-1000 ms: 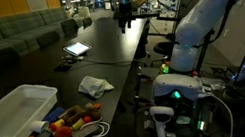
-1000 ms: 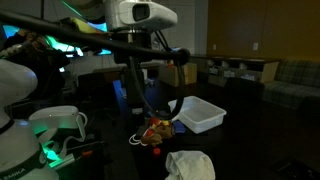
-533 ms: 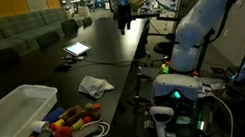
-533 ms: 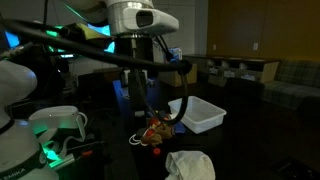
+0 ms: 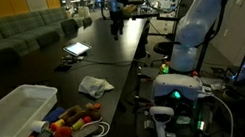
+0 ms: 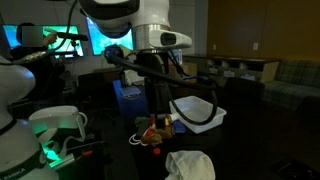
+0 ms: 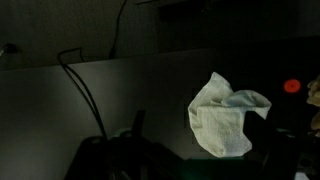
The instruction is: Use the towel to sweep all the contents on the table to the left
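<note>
A crumpled white towel (image 5: 93,85) lies on the dark table near its edge. It also shows in an exterior view (image 6: 190,165) and in the wrist view (image 7: 225,115). A pile of small colourful things (image 5: 72,117) lies near it, also seen in an exterior view (image 6: 157,130). My gripper (image 5: 114,19) hangs high above the table, almost over the towel. In the wrist view its dark fingers (image 7: 205,135) look spread and hold nothing.
A white plastic bin (image 5: 14,113) stands next to the pile, also seen in an exterior view (image 6: 203,112). A tablet (image 5: 77,49) lies further along the table. A cable (image 7: 80,70) loops over the table. A red thing (image 7: 292,86) lies beyond the towel.
The arm has swung, carrying the gripper a little to the left above the table. The towel and the pile have not moved.
</note>
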`<state>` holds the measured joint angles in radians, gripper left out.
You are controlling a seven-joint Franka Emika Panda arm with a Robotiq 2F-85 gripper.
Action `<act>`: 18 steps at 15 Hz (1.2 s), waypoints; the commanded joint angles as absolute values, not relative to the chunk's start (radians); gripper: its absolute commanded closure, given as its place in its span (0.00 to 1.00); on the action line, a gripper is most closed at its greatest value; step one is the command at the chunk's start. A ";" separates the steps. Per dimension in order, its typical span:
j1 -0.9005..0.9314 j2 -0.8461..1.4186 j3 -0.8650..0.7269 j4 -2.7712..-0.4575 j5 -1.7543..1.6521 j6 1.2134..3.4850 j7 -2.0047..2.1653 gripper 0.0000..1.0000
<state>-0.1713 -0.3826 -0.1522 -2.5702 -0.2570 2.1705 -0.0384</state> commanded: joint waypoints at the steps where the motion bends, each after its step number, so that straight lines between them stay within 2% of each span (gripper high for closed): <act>1: -0.142 -0.279 -0.141 -2.523 -0.220 2.261 -0.045 0.00; 7: -0.082 -0.043 -0.118 -2.508 -0.116 2.533 -0.063 0.00; 11: -0.068 0.131 -0.089 -2.461 -0.046 2.638 -0.100 0.00; 18: -0.056 0.398 -0.097 -2.370 -0.106 2.855 -0.028 0.00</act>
